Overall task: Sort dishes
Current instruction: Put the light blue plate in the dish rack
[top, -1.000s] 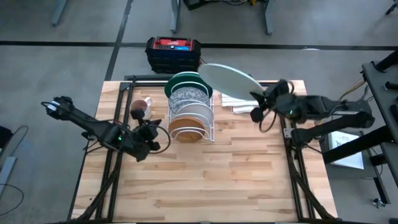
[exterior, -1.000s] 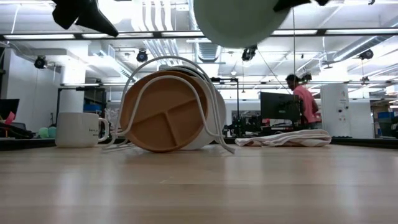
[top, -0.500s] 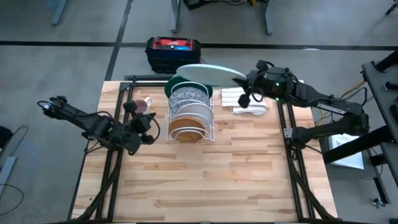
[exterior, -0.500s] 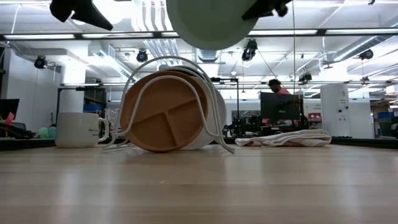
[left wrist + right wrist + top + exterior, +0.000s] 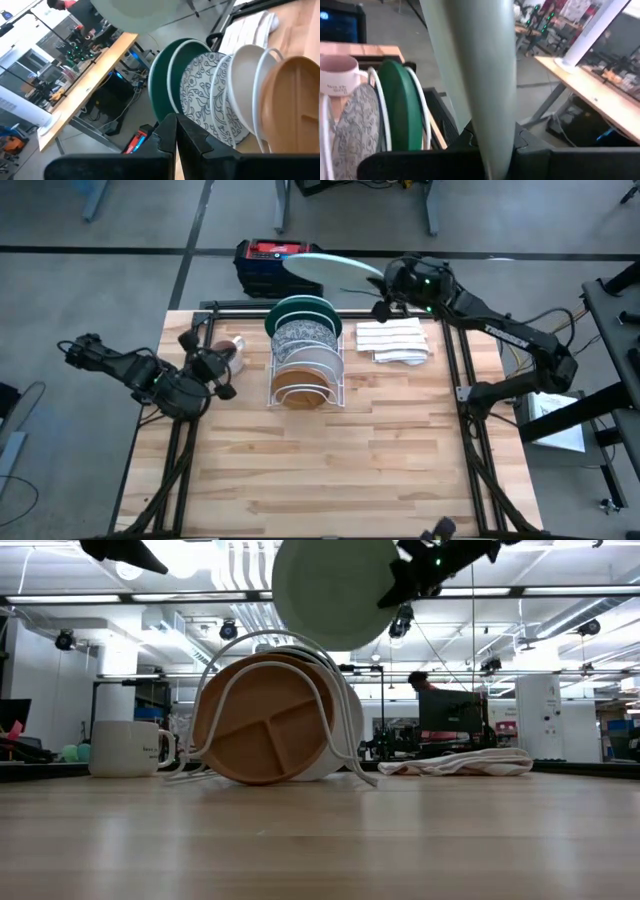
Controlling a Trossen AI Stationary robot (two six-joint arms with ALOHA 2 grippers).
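A white wire rack [image 5: 338,380] stands near the table's [image 5: 330,470] far edge, between a mug [image 5: 125,748] and folded cloths [image 5: 394,340].

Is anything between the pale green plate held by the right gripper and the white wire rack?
Nothing visible. The right gripper holds the pale green plate in the air behind the white wire rack.

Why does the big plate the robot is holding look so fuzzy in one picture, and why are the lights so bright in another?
In the right wrist view the pale green plate sits right up against the camera, so it smears out of focus. In the low view the ceiling lights glare white behind that plate, while the tan plate in the rack stays sharp. In the high view the light is even, with soft shadows.
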